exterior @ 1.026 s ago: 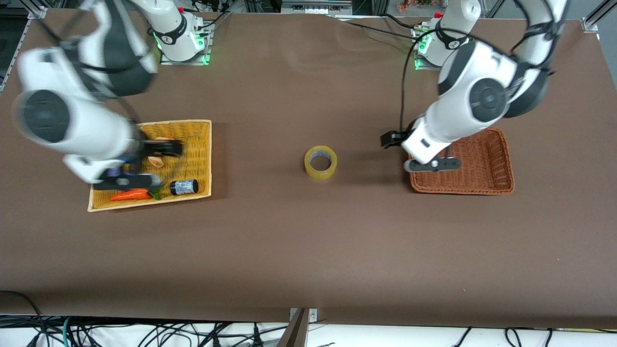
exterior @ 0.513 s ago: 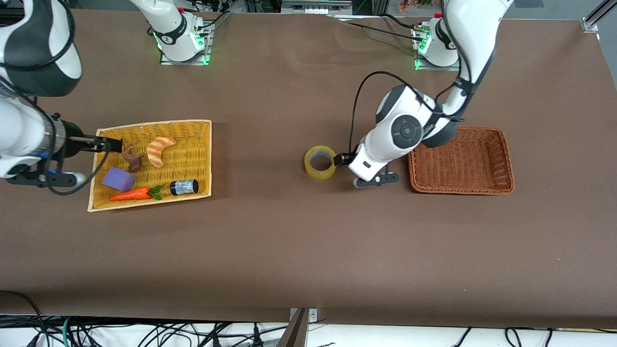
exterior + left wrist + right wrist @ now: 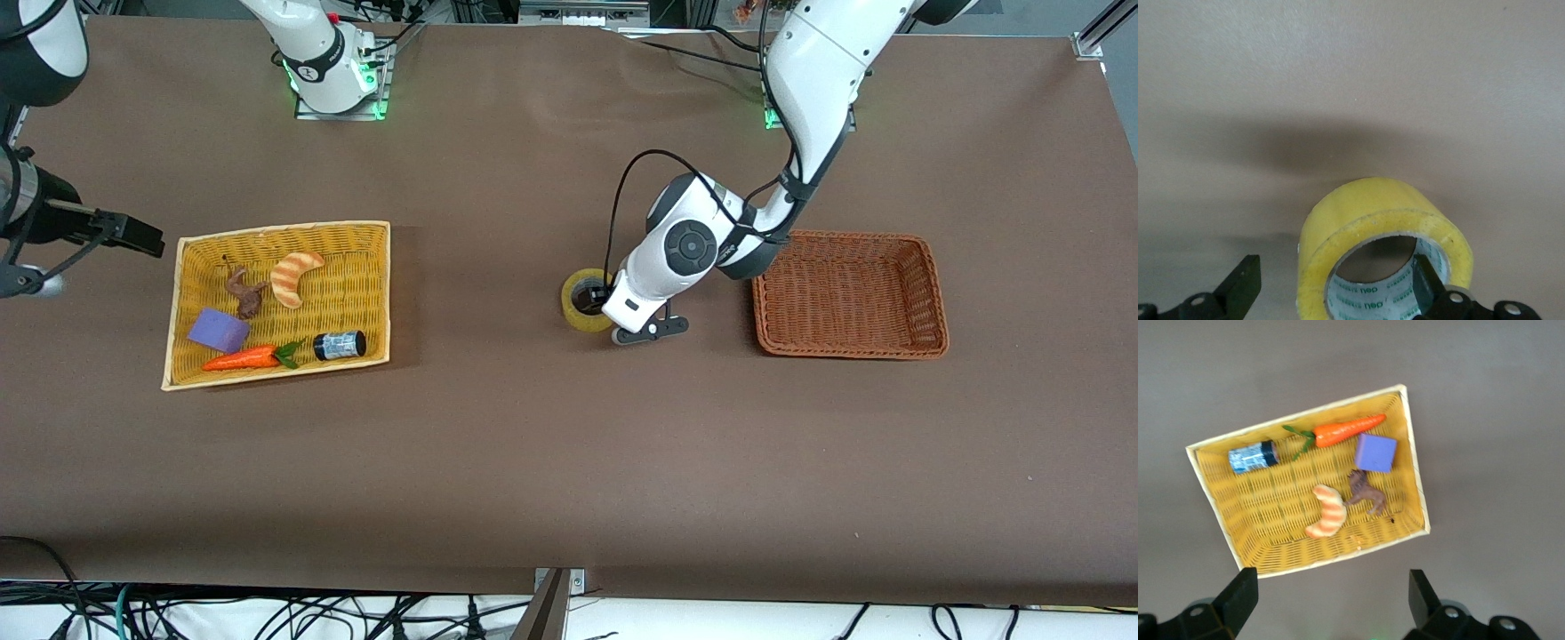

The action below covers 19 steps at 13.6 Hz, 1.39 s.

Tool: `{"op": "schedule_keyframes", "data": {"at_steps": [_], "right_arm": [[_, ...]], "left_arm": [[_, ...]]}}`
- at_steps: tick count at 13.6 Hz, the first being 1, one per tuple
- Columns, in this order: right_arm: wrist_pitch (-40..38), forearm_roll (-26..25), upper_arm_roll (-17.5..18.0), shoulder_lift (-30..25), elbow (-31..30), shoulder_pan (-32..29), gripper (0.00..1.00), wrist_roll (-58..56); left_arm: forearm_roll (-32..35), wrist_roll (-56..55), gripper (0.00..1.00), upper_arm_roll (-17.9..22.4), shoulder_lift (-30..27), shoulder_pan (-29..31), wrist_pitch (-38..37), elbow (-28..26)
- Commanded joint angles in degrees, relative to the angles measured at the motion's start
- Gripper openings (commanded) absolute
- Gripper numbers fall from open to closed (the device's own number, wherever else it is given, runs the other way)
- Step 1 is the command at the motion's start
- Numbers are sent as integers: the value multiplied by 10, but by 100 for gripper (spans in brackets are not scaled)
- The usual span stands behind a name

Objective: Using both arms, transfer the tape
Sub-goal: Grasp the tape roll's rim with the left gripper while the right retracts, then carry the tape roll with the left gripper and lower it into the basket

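Tape [image 3: 587,302] flat mid-surface, beside brown basket [image 3: 849,298]. Left end effector [image 3: 1338,293] released, straddling the roll's wall, one finger inside the core. Right end effector [image 3: 1328,603] released, raised above yellow basket [image 3: 1258,547] at surface's edge.

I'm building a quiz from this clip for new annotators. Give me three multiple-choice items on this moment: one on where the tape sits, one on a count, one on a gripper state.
1. Where is the tape?
A. in the yellow basket
B. on the table between the two baskets
C. in the brown basket

2. How many items lie in the yellow basket?
A. three
B. five
C. seven

3. How do the left gripper's jaws stand?
A. open, astride one wall of the roll
B. shut on the roll
C. shut in the air

Key: 1 B, the roll lies on the bare table beside the empty brown basket. 2 B, croissant, figurine, purple block, carrot and bottle show. 3 A, the left wrist view shows one jaw inside the core, the other outside, apart.
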Motion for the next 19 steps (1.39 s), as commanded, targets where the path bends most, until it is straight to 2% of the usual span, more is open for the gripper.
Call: {"op": "schedule_keyframes", "data": {"at_steps": [1,2,4,6,7,10,13,15,17,19], "right_arm": [[9,19,-14,-83,-59,-10,100,-17],[-8,21,-15,-91,-70,-10,100,-31],[-9,26,-21,-95,-80,-10,100,-89],[6,30,-22,-88,-80,-9,100,-126],[8,33,-22,-84,-78,-8,100,-125],[2,52,-26,-59,-47,-17,100,-128],[8,53,-30,-47,-42,-21,100,-126],[9,63,-36,-44,-42,-24,100,-125],[9,71,-46,-36,-38,-24,100,-126],[9,78,-48,-26,-26,-25,100,-126]], "left_arm": [[8,-4,89,10,11,-11,0,18],[27,-4,75,9,11,-11,0,16],[41,-4,54,9,11,-11,-1,12],[41,-1,14,9,8,-11,-9,10],[41,-1,1,9,6,-10,-10,4],[41,0,0,9,-10,-7,-38,3],[42,36,0,9,-80,28,-124,-1],[41,119,0,9,-151,82,-165,-48],[41,221,0,9,-232,136,-164,-123],[41,337,0,9,-290,200,-166,-178]]}}
